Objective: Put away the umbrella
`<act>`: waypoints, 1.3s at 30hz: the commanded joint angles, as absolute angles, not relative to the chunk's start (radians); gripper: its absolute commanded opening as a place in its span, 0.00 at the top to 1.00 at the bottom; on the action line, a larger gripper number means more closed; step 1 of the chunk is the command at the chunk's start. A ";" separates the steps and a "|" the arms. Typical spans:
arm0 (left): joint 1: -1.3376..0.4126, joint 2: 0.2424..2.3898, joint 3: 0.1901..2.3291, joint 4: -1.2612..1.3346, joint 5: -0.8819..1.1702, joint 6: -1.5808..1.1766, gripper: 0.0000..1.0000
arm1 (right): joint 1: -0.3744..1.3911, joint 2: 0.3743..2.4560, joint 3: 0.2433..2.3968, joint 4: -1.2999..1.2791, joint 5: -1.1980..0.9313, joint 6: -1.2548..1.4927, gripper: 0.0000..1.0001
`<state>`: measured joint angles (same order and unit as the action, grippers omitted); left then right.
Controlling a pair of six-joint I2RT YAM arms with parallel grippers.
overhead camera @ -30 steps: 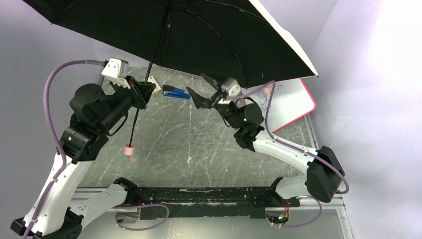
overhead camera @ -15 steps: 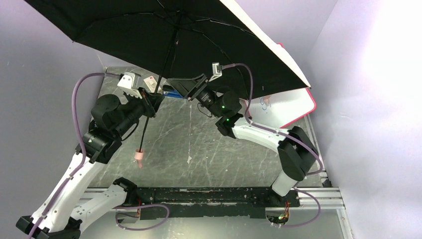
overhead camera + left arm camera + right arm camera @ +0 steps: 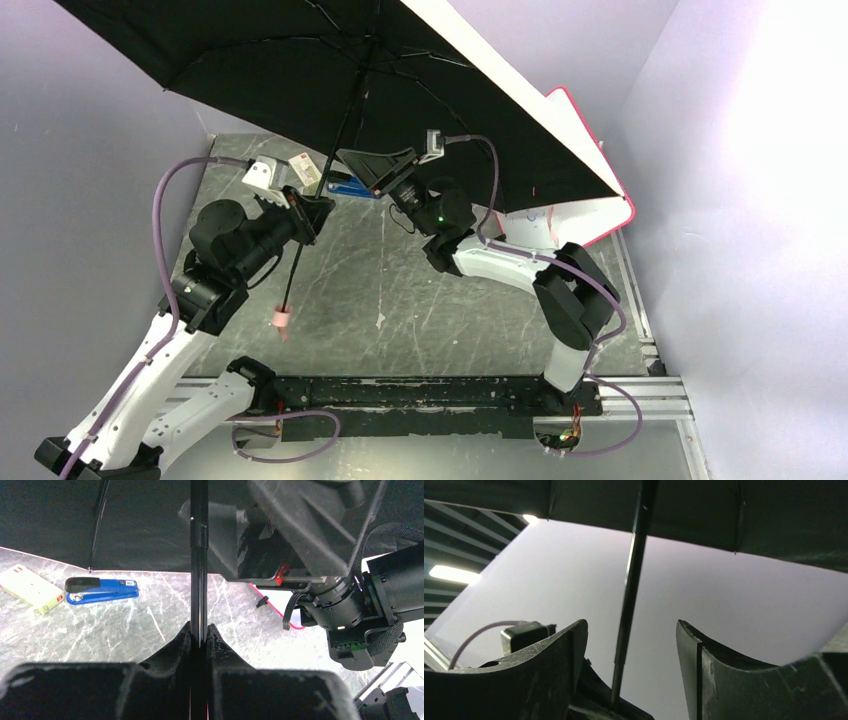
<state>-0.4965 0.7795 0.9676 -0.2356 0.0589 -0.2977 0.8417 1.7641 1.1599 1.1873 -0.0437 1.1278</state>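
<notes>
The umbrella (image 3: 330, 60) stands open above the counter (image 3: 420, 290), spread toward 12 o'clock in the overhead view, with its pink handle (image 3: 283, 320) hanging toward 7 o'clock. The left tool (image 3: 200, 635) is clamped on the shaft (image 3: 198, 555). The right tool (image 3: 631, 630) gapes around the shaft higher up, not touching. Centre the shaft between those jaws before closing, then pull straight along it.

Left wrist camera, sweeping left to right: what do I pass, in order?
pale box → blue stapler → umbrella shaft, clamped in the left tool → right arm
</notes>
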 commanded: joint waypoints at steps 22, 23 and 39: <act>-0.495 0.724 0.947 -0.153 0.196 -0.247 0.95 | 0.789 1.867 1.261 1.377 0.056 1.096 0.86; -0.495 0.729 0.950 -0.153 0.195 -0.248 0.91 | 0.790 1.865 1.257 1.380 0.045 1.092 0.93; -0.495 0.896 1.038 -0.039 0.223 -0.258 0.42 | 0.792 1.815 1.201 1.341 -0.023 1.032 1.00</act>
<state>-0.4938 0.8677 0.9962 -0.1452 0.2005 -0.2508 0.7940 1.8572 1.2030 1.2968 0.0032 1.0473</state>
